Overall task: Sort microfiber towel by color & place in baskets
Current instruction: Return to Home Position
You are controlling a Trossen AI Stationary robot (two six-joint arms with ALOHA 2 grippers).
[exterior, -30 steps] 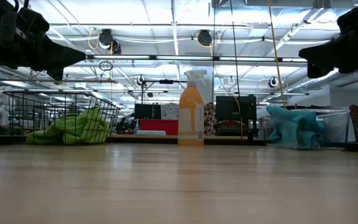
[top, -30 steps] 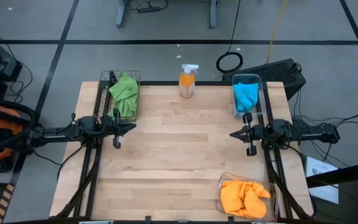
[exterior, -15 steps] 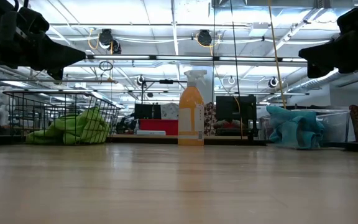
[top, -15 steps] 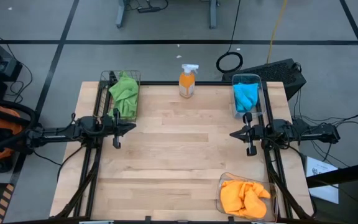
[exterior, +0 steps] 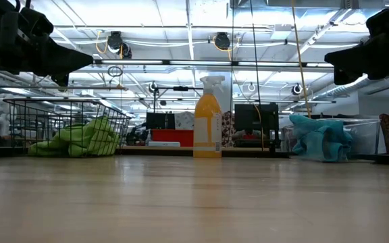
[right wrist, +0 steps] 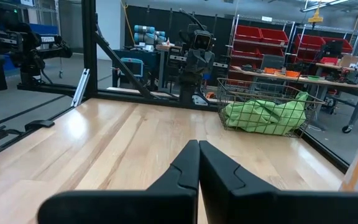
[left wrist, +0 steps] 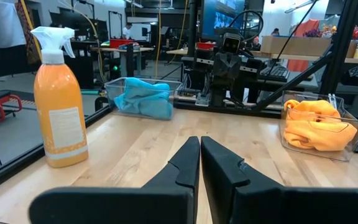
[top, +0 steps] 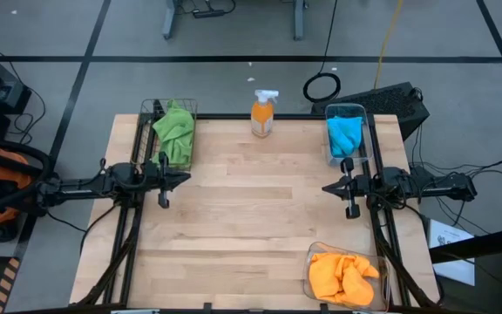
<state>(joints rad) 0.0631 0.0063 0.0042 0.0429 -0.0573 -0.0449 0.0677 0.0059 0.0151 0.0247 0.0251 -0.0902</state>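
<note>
Green towels (top: 175,131) lie in the black wire basket (top: 157,110) at the table's far left. Blue towels (top: 345,135) fill a clear plastic basket (top: 364,122) at the far right. Orange towels (top: 342,276) sit in a clear basket (top: 310,262) at the near right edge. My left gripper (top: 186,177) hovers shut above the table's left side, just near of the wire basket, pointing right. My right gripper (top: 326,187) hovers shut over the right side, pointing left. Both hold nothing.
An orange spray bottle (top: 263,113) with a white trigger stands at the middle of the far edge. The wooden table (top: 251,218) lies bare between the two grippers. Cables and a dark case (top: 399,100) lie on the floor beyond the far edge.
</note>
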